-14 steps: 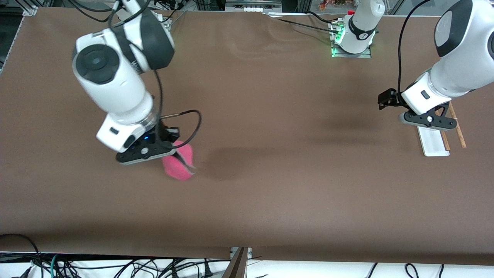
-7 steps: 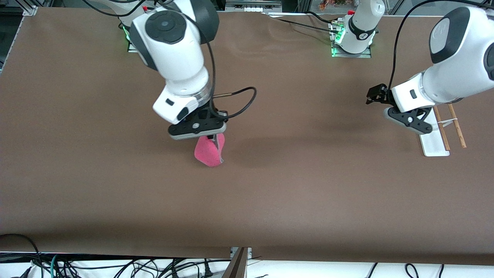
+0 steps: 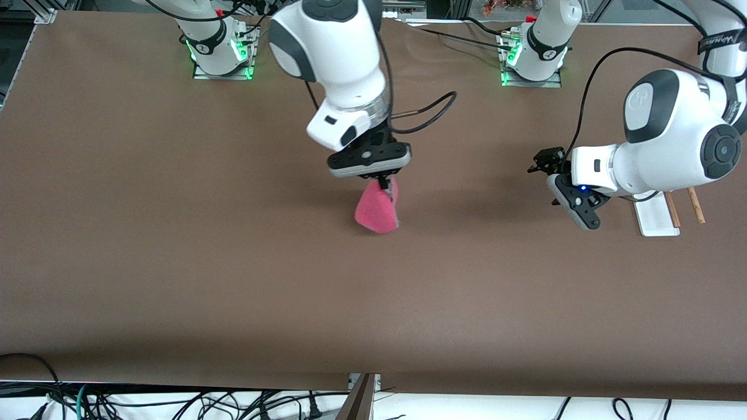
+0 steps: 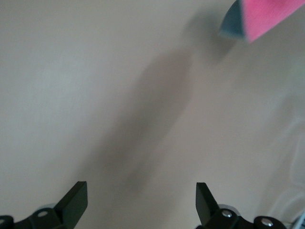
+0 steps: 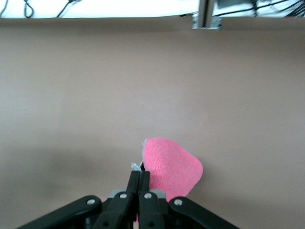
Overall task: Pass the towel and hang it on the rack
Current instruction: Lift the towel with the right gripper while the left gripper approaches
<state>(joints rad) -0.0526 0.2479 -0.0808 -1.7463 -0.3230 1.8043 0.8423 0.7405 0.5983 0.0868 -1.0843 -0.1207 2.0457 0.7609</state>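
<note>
The towel (image 3: 376, 213), pink-red with a dark grey edge, hangs from my right gripper (image 3: 385, 185) above the middle of the table. In the right wrist view the black fingers (image 5: 133, 183) are pressed together on the towel's (image 5: 171, 167) corner. My left gripper (image 3: 569, 204) hovers open beside the rack (image 3: 656, 219), toward the towel, with nothing between its fingers. The left wrist view shows its gripper (image 4: 140, 200) over bare table, with a corner of the towel (image 4: 264, 19) at the frame's edge. The rack's white base and two brown rods (image 3: 694, 204) are partly hidden by the left arm.
A brown mat (image 3: 175, 262) covers the table. The two arm bases (image 3: 219, 44) (image 3: 534, 55) stand along the edge farthest from the front camera. Cables (image 3: 175, 402) hang below the nearest edge.
My right arm has carried the towel from its own end of the table to the middle. My left gripper has swung off the rack, toward the towel.
</note>
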